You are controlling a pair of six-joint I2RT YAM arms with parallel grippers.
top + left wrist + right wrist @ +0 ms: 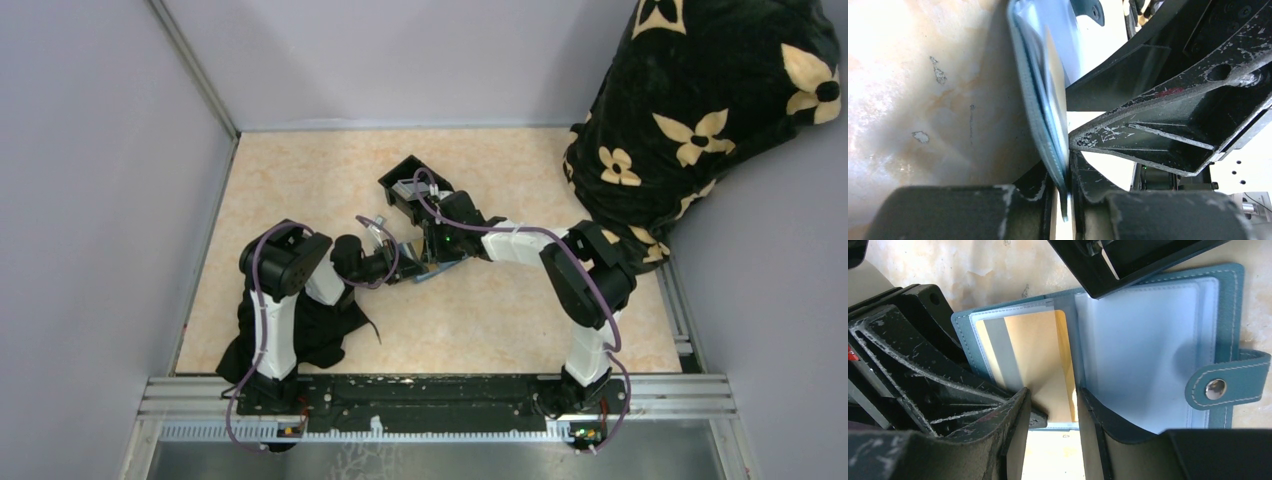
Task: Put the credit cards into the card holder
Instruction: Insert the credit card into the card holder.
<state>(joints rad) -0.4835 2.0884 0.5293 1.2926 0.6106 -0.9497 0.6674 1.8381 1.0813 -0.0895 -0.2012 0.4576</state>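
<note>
- Mid-table, teal-blue stitched card holder (1148,365) is open.
- Clamped on one cover (seen edge-on): left gripper (1064,187).
- Inside a clear sleeve: tan-yellow flat credit card (1040,345).
- Over card's near end: right gripper (1052,407) w/ fingers parted, not pinching.
- Just behind holder: black plastic tray (405,182).

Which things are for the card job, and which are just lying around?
For the job:
card holder
tan-yellow card

Just lying about:
black tray
black cloth
flowery blanket

Overhead view; wrist cameras closely share card holder (1148,350).
</note>
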